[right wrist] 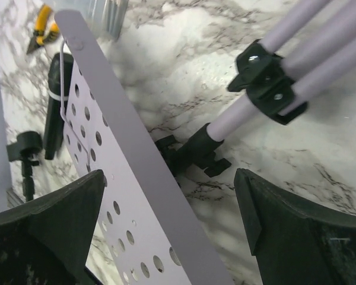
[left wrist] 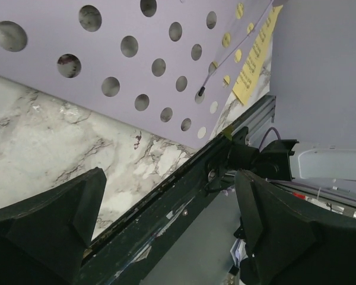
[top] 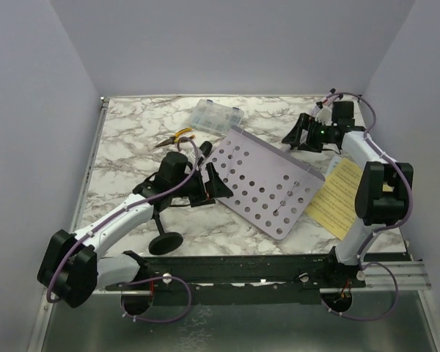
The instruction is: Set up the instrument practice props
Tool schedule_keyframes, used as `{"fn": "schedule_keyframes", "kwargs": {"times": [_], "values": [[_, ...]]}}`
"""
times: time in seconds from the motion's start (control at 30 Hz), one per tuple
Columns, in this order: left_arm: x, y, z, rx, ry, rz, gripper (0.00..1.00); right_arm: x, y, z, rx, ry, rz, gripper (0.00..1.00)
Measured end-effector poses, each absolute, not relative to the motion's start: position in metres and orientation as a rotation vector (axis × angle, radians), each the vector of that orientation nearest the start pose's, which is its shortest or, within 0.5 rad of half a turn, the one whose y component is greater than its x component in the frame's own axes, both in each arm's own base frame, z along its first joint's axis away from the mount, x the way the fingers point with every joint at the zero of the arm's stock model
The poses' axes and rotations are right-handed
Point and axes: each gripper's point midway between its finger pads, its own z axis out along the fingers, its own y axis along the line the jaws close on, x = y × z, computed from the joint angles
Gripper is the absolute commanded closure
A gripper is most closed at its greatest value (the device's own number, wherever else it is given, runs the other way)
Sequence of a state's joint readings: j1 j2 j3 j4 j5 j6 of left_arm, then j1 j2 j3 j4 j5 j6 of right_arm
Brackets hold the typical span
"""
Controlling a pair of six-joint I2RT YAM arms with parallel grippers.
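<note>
The lilac hole-punched music stand plate [top: 268, 180] lies tilted on the marble table [top: 132, 139], with its tripod legs [right wrist: 296, 53] folded behind it at the back right. Yellow sheet-music pages [top: 337, 194] lie to its right. My left gripper [top: 211, 182] is open and empty at the plate's left edge [left wrist: 107, 59]. My right gripper [top: 297, 133] is open and empty over the plate's far corner [right wrist: 136, 172] and the tripod hub. The black microphone [right wrist: 56, 101] lies left of the plate. The short mic stand, with its round base [top: 165, 242], lies under my left arm.
Yellow-handled pliers [top: 177, 136] and a clear compartment box [top: 217, 117] lie at the back of the table. The black front rail [left wrist: 166, 219] runs along the table's front edge. Walls close in the left, back and right sides.
</note>
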State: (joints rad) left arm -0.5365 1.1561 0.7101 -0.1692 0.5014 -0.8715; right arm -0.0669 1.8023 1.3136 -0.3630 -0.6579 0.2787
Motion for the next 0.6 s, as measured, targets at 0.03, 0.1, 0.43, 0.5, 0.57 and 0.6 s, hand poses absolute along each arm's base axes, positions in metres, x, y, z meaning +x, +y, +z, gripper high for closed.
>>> {"fn": "schedule_keyframes", "kwargs": {"times": [0.03, 0.1, 0.43, 0.5, 0.57, 0.6], "values": [[0.217, -0.264, 0.158, -0.083, 2.425, -1.286, 0.01, 0.436, 0.094, 0.126, 0.072, 2.376, 0.881, 0.05], [0.213, -0.273, 0.152, -0.066, 2.447, -1.293, 0.01, 0.432, 0.104, 0.119, 0.022, 2.404, 0.843, 0.08], [0.201, -0.298, 0.143, -0.017, 2.471, -1.296, 0.01, 0.419, 0.131, 0.084, -0.211, 2.519, 0.332, 0.48], [0.199, -0.301, 0.141, -0.016, 2.477, -1.287, 0.01, 0.419, 0.13, 0.082, -0.237, 2.522, 0.243, 0.53], [0.198, -0.303, 0.14, -0.018, 2.477, -1.28, 0.01, 0.421, 0.126, 0.082, -0.238, 2.517, 0.186, 0.67], [0.198, -0.304, 0.14, -0.016, 2.474, -1.279, 0.01, 0.424, 0.123, 0.084, -0.24, 2.51, 0.168, 0.73]]}}
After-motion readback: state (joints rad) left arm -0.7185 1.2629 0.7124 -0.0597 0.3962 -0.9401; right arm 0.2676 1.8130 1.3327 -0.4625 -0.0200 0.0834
